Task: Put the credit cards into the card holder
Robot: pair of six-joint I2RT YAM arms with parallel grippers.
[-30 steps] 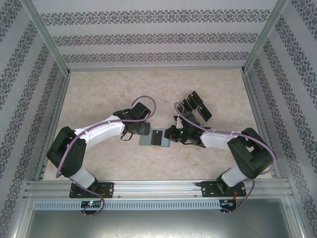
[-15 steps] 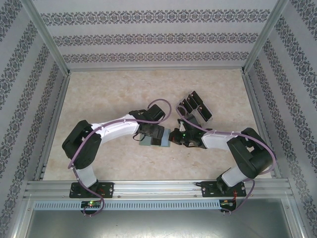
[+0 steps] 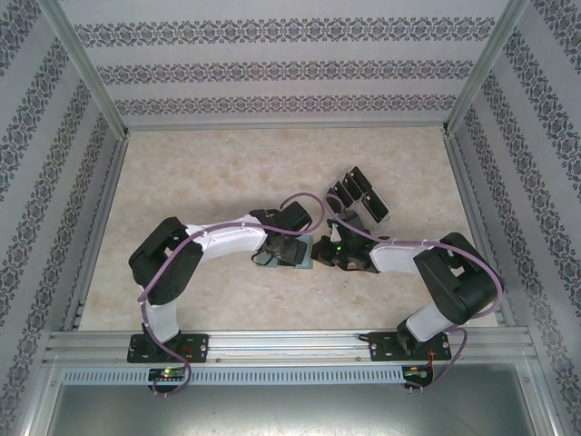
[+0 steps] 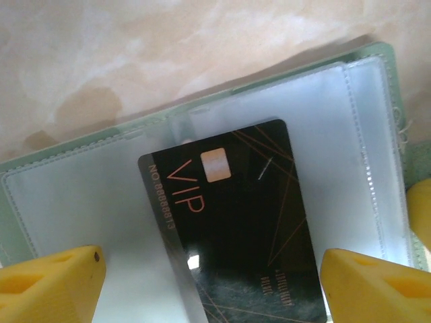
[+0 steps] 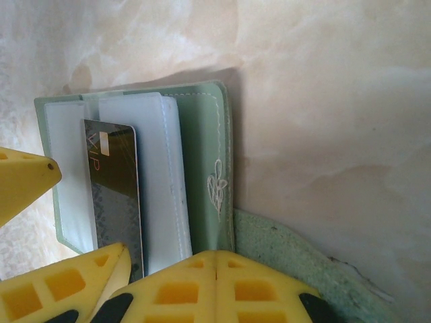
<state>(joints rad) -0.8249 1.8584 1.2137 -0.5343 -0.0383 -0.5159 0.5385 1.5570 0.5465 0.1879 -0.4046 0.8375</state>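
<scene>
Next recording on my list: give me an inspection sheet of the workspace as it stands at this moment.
Surface: pale marbled table, no spills seen.
Job's things: card holder lies open; a black VIP credit card lies on its clear sleeves, and whether it is tucked in cannot be told; more black cards stand in a clear rack beyond it.
Clutter: nothing seen.
Grippers: left gripper open, one fingertip on either side of the card; right gripper shut at the holder's edge, grip on it unclear.
Cables: a purple cable loops along each arm.
Surroundings: patterned walls, aluminium rail at the near edge.
</scene>
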